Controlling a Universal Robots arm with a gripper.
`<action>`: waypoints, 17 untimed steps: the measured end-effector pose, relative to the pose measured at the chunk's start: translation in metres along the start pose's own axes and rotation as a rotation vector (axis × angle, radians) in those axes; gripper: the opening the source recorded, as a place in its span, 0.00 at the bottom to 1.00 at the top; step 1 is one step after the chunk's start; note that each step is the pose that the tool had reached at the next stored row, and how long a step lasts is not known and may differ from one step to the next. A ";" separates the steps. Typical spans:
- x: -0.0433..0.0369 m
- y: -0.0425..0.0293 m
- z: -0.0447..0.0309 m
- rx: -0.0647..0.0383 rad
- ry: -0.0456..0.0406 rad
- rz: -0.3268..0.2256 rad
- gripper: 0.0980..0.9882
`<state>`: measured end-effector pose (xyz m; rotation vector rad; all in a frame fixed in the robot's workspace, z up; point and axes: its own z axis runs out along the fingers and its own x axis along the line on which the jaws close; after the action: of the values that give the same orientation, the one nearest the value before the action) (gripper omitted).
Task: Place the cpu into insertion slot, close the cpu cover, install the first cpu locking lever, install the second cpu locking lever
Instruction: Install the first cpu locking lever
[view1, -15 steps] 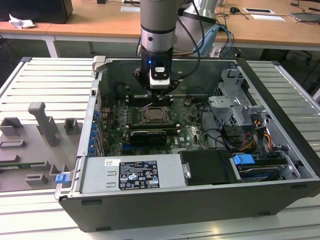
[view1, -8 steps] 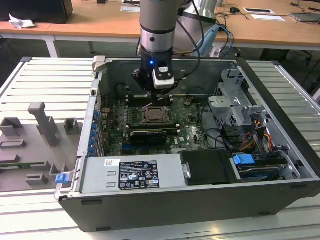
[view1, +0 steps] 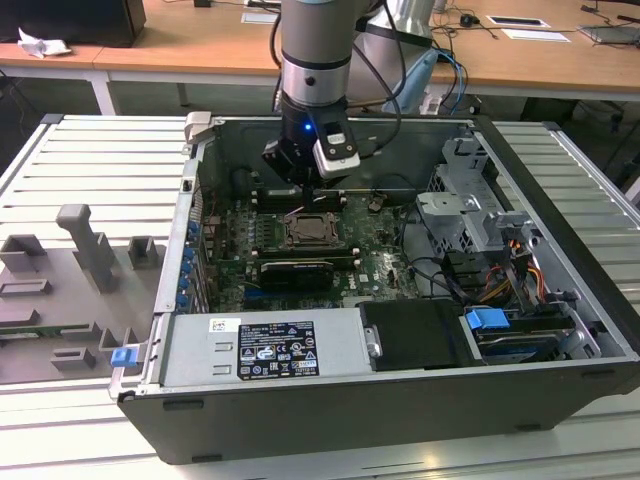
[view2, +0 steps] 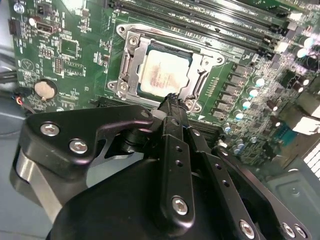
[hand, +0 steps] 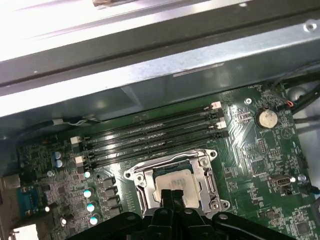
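Exterior view: arm reaches down into the open computer case (view1: 300, 425), which lies on the ribbed metal desk (view1: 95, 165). The pincer (view1: 309, 193) hangs just above the insertion slot (view1: 291, 232) in the middle of the green motherboard (view1: 375, 250). Grey fixture blocks (view1: 85, 250) stand on the desk at the exterior view's left, right beside the case. Second wrist view: the pincer (view2: 172, 102) has its fingers drawn tight together with nothing between them, and its tip sits over the near edge of the slot (view2: 150, 36). The cpu (view2: 162, 75) lies flat inside the slot, pale face up, and the cpu cover (view2: 131, 60) frames it, lying down around the chip as far as I can see. Position of the locking levers: cannot tell. A coin cell (view2: 44, 89) sits on the board to one side. First wrist view: fingers (hand: 168, 200) pressed together just in front of the cpu (hand: 175, 179), cover (hand: 207, 179) around it, black memory slots (hand: 150, 140) beyond, close to the slot.
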<state>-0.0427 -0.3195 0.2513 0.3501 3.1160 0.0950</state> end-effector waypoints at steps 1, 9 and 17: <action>0.0000 0.0000 0.0001 0.000 0.0009 -0.014 0.01; 0.0000 -0.0001 0.0012 0.000 0.0119 -0.196 0.01; 0.0003 -0.0002 0.0028 -0.001 0.0111 -0.328 0.01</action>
<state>-0.0430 -0.3195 0.2485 -0.1643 3.1323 0.0960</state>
